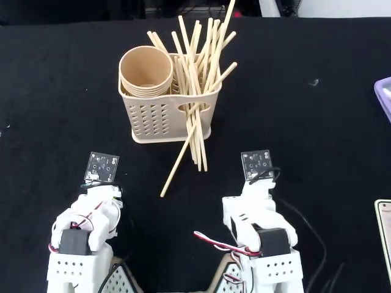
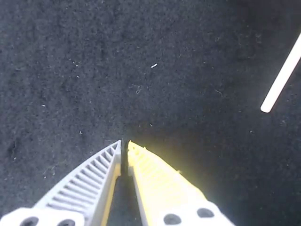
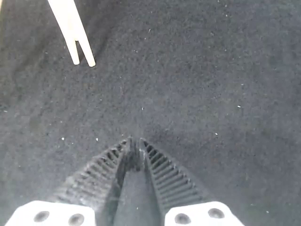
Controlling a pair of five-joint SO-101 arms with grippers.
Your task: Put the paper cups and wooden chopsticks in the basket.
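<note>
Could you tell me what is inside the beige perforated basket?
Stacked brown paper cups and, beside them, leaning wooden chopsticks; the walls of the beige perforated plastic basket hide the lower ends of the cups and of some chopsticks.

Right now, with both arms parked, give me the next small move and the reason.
Probably open the right gripper and ease it toward the chopsticks that slant from the basket's front onto the table. The paper cups already sit in the basket, and that gripper is shut and empty.
</note>
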